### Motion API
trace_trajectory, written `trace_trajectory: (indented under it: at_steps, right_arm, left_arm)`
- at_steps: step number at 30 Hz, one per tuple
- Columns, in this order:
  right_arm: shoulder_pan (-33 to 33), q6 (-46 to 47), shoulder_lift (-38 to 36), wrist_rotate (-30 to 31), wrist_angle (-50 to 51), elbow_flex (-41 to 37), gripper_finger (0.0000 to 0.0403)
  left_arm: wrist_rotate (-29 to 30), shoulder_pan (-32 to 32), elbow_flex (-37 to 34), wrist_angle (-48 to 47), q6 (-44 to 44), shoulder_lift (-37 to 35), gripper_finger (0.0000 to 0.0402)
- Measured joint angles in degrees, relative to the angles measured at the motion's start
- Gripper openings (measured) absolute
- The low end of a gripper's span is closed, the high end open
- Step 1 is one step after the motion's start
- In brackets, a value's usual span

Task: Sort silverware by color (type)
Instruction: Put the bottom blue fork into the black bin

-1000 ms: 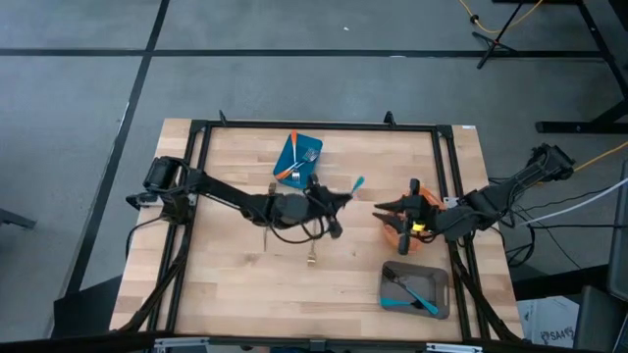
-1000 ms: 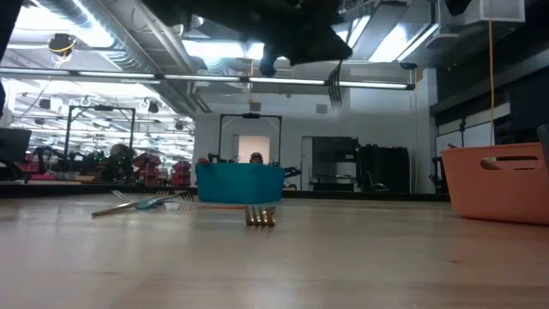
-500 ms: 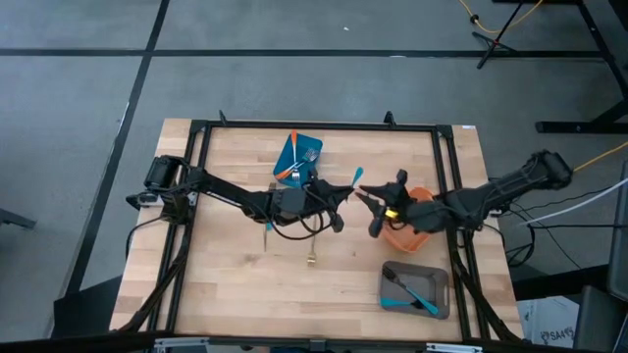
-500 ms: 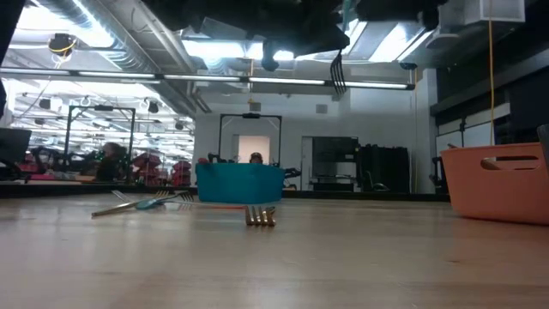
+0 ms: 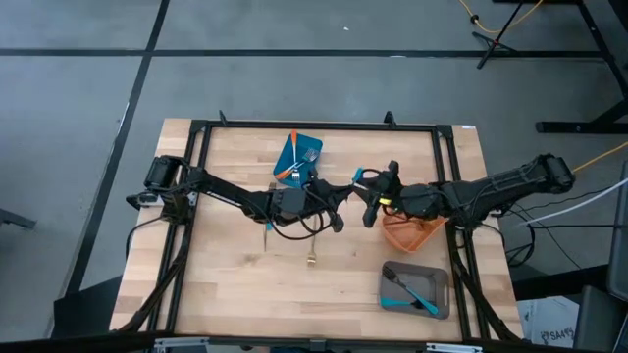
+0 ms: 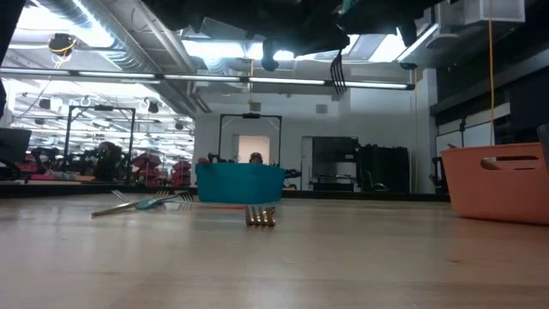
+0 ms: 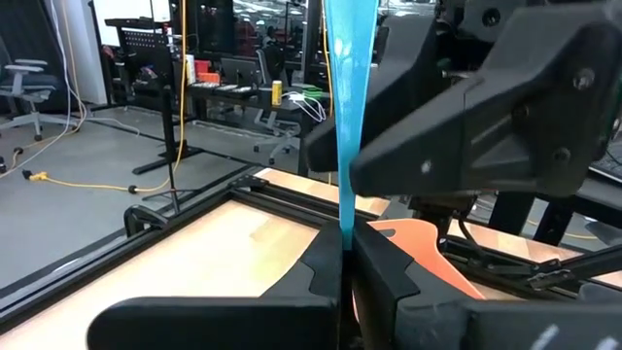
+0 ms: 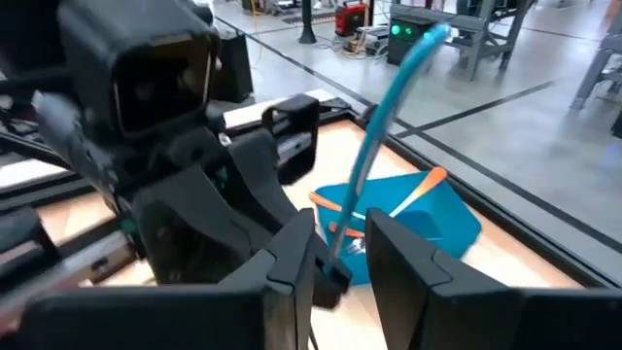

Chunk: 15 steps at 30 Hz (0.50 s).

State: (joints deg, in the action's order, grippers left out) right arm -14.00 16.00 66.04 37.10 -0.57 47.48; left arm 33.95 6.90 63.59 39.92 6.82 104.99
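My left gripper [image 5: 342,193], above the table's middle, is shut on a blue-handled fork [image 5: 359,176]. Its handle [image 8: 389,107] rises slanting from the fingertips. My right gripper [image 5: 368,197] reaches in from the right, open. Its two fingers [image 8: 292,262] stand on either side of the handle's lower part, close to the left fingertips. On the table lie a gold fork [image 5: 312,258], its tines toward the near edge [image 6: 261,216], and another blue-handled fork [image 6: 141,204]. My left gripper pinches the blue handle's lower end [image 7: 343,222] between its two fingertips. The fingers point level toward the table's right. The fork sticks up and out past them, tilted and clear of the table. My right gripper: whether a finger touches the handle I cannot tell.
A blue container [image 5: 299,157] at the far middle holds two orange-handled forks. An orange container [image 5: 412,232] sits under my right arm. A grey container [image 5: 415,290] with blue-handled forks stands at the near right. A black frame [image 5: 314,126] edges the table.
My right gripper has swung from over the orange container toward the table's left, up to the blue fork's handle and my left gripper, dipping a little. My left gripper and the fork have stayed in place.
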Motion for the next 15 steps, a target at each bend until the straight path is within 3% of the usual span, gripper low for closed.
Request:
trace_trajectory:
  at_steps: [9,15]
  right_arm:
    - [1.81,-0.01,0.00,-2.64,-2.83,-0.02,0.0077]
    - [1.68,0.02,0.00,-2.74,-2.88,-0.02,0.0013]
  left_arm:
    - [-0.09,0.00,0.00,-0.19,0.01,0.00,0.0005]
    - [-0.18,0.00,0.00,-0.45,-0.12,0.00,0.0005]
